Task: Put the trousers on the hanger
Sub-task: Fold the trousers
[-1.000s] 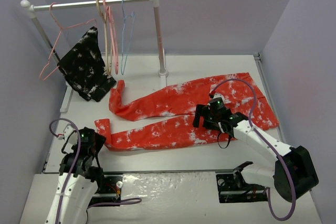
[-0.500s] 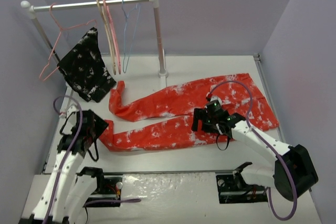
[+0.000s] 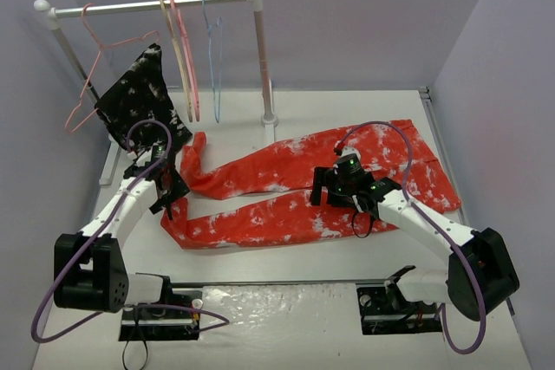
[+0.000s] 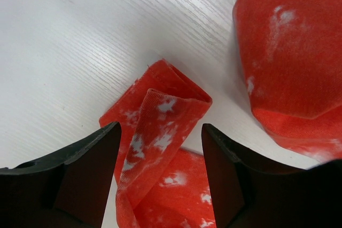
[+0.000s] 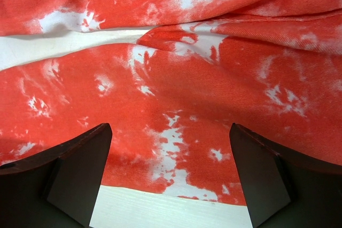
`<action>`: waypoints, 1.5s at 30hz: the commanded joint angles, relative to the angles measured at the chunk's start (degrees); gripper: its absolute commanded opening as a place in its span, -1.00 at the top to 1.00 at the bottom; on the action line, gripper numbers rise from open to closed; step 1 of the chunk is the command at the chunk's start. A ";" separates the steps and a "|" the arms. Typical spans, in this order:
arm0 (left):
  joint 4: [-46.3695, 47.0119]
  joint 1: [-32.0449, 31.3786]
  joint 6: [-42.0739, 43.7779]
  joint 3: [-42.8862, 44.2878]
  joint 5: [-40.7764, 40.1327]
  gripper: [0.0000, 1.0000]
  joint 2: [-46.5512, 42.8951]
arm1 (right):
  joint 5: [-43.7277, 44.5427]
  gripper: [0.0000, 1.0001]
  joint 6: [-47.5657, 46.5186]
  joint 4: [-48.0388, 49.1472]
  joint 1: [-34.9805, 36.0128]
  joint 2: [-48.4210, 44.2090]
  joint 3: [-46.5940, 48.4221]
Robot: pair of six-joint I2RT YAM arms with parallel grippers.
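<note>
Left wrist view: the left hand is released, its jaws standing either side of the folded end of the trousers, which lie on the table. The right hand hovers released over them. The hanger hangs on the rail, well apart. If the left hand pinches only the top fold, I think the cloth may slip out.
</note>
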 commanded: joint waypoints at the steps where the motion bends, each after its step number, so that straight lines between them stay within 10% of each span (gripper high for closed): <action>1: -3.05 0.33 1.68 3.22 -3.08 -0.17 1.86 | -0.14 -0.79 -0.81 2.31 0.29 -0.49 1.90; 8: -0.27 0.32 4.07 1.43 -0.48 -0.07 3.16 | -0.21 -0.79 -0.72 3.03 0.35 -0.38 1.64; 14: 4.68 0.30 6.94 3.76 2.80 0.97 7.83 | -0.03 -0.79 -0.82 3.29 0.35 -0.76 1.57; 26: 3.58 0.30 13.16 19.85 3.19 1.00 -8.89 | 0.59 -0.79 -0.66 2.88 0.35 -5.02 2.08; 37: -1.35 0.40 -4.90 -14.62 -6.90 1.00 -41.45 | -0.54 -0.79 -0.16 2.74 0.44 -7.92 -0.61; 45: -18.50 0.37 -19.85 -16.51 -14.67 0.91 -46.80 | -0.45 -0.79 0.54 2.60 0.35 -8.28 -2.23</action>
